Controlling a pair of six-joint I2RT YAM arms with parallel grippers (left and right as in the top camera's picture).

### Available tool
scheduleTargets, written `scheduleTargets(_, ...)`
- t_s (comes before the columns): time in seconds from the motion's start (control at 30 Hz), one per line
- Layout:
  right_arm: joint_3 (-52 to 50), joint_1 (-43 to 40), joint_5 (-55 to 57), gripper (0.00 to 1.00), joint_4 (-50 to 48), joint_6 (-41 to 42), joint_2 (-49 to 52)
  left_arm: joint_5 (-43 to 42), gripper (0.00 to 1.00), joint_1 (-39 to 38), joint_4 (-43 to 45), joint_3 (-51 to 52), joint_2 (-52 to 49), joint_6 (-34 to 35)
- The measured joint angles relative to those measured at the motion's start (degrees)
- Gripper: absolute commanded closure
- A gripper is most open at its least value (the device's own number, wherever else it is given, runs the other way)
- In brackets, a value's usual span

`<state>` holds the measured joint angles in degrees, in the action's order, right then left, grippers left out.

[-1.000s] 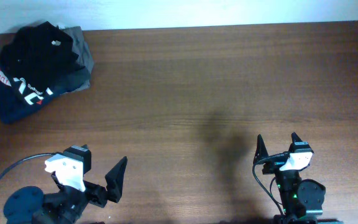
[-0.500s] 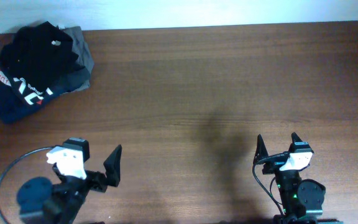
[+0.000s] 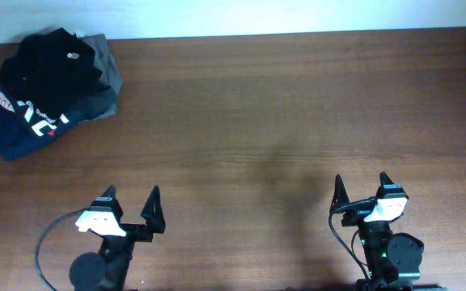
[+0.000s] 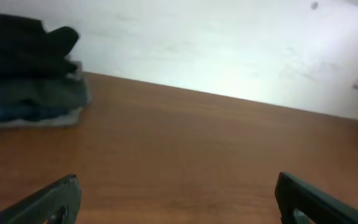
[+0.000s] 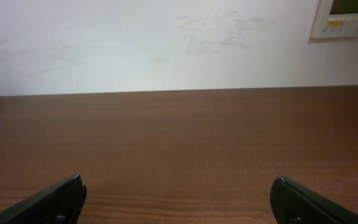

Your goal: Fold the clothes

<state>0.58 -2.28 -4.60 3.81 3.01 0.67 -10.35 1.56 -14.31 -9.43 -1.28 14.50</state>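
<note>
At the far left corner of the brown wooden table (image 3: 257, 105), the plain black soft-fabric T-shirt (image 3: 51, 65) lies on a grey folded garment (image 3: 112, 81) and a dark white-lettered garment (image 3: 14, 141). The left gripper (image 3: 131, 194) and right gripper (image 3: 361, 181) stand at the near edge, well apart from these.

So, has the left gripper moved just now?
Yes. Against the black T-shirt, the left gripper has shifted right and turned to point straight ahead.
</note>
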Motion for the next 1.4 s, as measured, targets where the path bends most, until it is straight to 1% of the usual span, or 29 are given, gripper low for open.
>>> scheduleTargets(0.13, 0.00, 0.00, 0.02, 0.01, 0.00, 0.04, 0.02, 2.86, 0.01, -0.02, 4.94, 4.22, 0.33, 2.71)
scheduleTargets(0.23, 0.00, 0.00, 0.00, 0.01, 0.00, 0.04, 0.00, 5.44, 0.01, -0.02, 10.97, 7.50, 0.39, 5.05)
scheduleTargets(0.37, 0.00, 0.00, 0.02, 0.01, 0.00, 0.02, 0.02, 7.48, 0.01, -0.13, 12.11, 8.37, 0.39, 5.40)
scheduleTargets(0.43, 0.00, 0.00, 0.00, 0.01, 0.00, 0.02, 0.02, 7.98, 0.01, -0.15, 10.91, 8.35, 0.44, 5.03)
scheduleTargets(0.5, 0.00, 0.00, 0.02, 0.01, 0.00, 0.02, 0.00, 8.11, 0.01, -0.26, 9.77, 8.48, 0.44, 3.85)
scheduleTargets(0.57, 0.00, 0.00, 0.00, 0.01, 0.00, 0.04, 0.02, 8.11, 0.01, -0.81, 9.77, 8.48, 0.44, 1.05)
scheduleTargets(0.63, 0.00, 0.00, 0.02, 0.01, 0.00, 0.00, 0.02, 8.09, 0.01, -1.90, 9.77, 8.48, 0.44, -3.28)
scheduleTargets(0.8, 0.00, 0.00, 0.02, 0.01, 0.02, 0.04, 0.00, 8.07, 0.01, -2.69, 9.77, 8.48, 0.44, -8.13)
scheduleTargets(1.07, 0.00, 0.00, 0.02, 0.01, 0.00, 0.04, 0.02, 8.07, 0.01, -2.69, 9.77, 8.48, 0.44, -10.23)
scheduleTargets(1.4, 0.00, 0.00, 0.02, 0.01, 0.00, 0.04, 0.02, 8.07, 0.01, -2.69, 9.77, 8.48, 0.44, -10.45)
